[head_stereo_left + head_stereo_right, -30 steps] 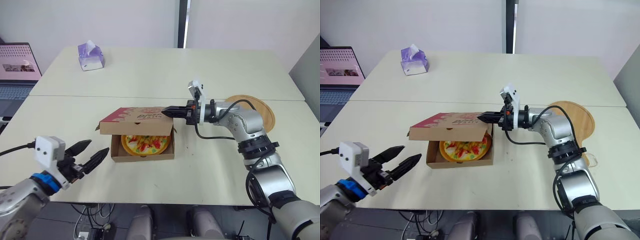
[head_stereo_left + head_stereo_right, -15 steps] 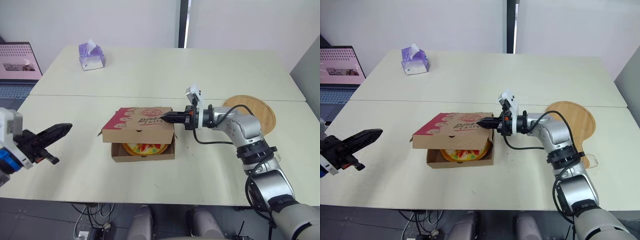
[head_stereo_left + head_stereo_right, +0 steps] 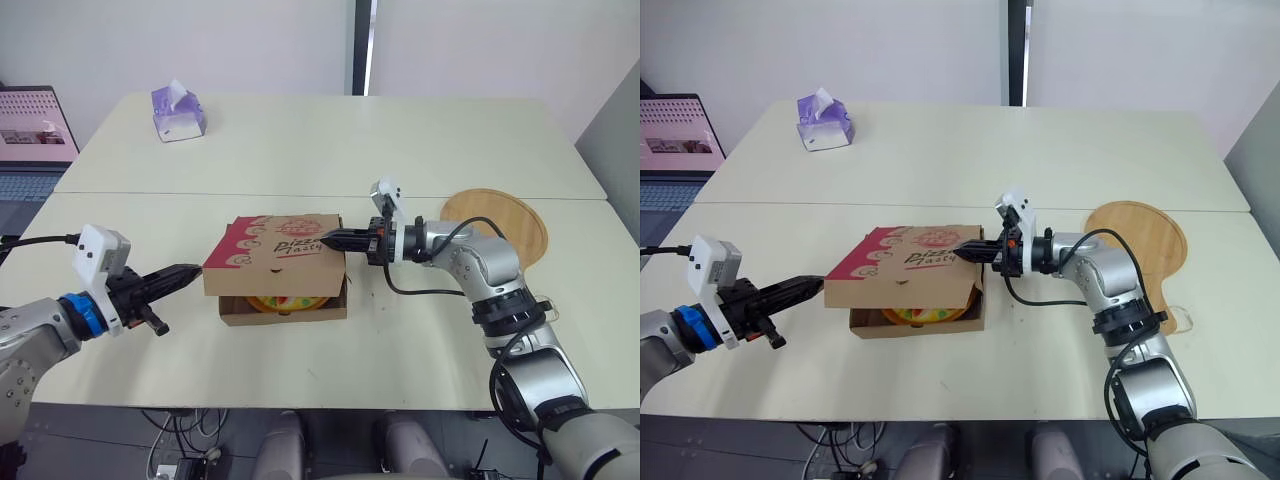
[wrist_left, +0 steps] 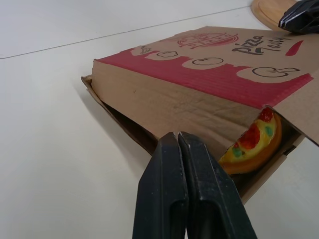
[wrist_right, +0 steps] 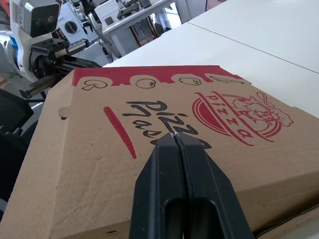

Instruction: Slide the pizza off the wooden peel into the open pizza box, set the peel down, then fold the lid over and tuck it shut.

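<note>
The pizza box (image 3: 283, 310) has its lid (image 3: 275, 255) lowered almost flat, with a sliver of pizza (image 3: 285, 301) showing in the gap. The right gripper (image 3: 326, 238), its 2 fingers pressed together and empty, rests on the lid's right edge. The left gripper (image 3: 193, 269) is likewise closed, pointing at the lid's left flap — contact unclear. The peel (image 3: 505, 215) lies right of that arm

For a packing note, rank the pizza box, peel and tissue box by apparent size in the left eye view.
1. Pizza box, largest.
2. Peel.
3. Tissue box, smallest, though it sits farthest from the camera, which shrinks it.
</note>
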Robot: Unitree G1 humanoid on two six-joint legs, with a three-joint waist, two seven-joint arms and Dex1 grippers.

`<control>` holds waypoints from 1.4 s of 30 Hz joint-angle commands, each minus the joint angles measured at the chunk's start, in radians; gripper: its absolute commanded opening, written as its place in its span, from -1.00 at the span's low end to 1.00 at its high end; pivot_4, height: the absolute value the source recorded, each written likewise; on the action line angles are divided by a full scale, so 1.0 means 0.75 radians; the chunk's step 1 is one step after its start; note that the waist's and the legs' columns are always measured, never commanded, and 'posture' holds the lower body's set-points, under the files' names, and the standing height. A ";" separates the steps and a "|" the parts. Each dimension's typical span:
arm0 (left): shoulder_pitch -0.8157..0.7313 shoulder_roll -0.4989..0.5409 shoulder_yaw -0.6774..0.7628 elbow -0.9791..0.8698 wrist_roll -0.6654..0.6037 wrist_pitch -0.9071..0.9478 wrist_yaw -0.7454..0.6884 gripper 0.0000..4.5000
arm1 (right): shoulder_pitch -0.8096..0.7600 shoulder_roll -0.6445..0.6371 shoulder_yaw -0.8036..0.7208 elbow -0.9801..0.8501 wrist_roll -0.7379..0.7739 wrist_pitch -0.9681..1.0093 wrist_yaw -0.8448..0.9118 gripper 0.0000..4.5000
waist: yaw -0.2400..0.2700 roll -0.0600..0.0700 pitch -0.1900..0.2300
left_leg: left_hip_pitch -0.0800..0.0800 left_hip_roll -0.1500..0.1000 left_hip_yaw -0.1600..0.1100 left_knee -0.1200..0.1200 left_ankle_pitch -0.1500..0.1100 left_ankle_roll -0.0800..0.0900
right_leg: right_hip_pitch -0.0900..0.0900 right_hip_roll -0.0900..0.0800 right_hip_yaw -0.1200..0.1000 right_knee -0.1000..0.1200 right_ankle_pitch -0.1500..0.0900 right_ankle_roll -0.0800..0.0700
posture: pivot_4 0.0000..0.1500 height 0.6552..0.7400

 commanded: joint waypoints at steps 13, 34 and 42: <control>-0.028 -0.049 -0.093 -0.062 0.051 -0.016 0.000 -0.99 | 0.038 0.027 0.009 -0.082 0.006 -0.006 -0.025 -1.00 | 0.000 0.000 0.000 | 0.000 0.000 0.000 0.000 0.000 0.000 | 0.000 0.000 0.000 0.000 0.000 0.000 | 1.00 1.00; -0.093 -0.014 -0.077 0.118 0.185 -0.076 -0.065 -0.99 | 0.101 0.030 0.036 -0.121 -0.010 -0.017 -0.044 -1.00 | 0.002 0.000 0.000 | 0.000 0.000 -0.001 0.000 0.000 0.000 | 0.000 0.000 -0.001 0.000 0.000 0.000 | 1.00 1.00; -0.037 0.038 -0.174 0.011 0.176 0.013 -0.159 -0.99 | 0.099 0.029 0.031 -0.121 -0.012 -0.019 -0.052 -1.00 | -0.001 0.000 0.000 | 0.000 0.000 -0.001 0.000 0.000 0.000 | 0.000 0.000 -0.001 0.001 0.000 0.000 | 1.00 1.00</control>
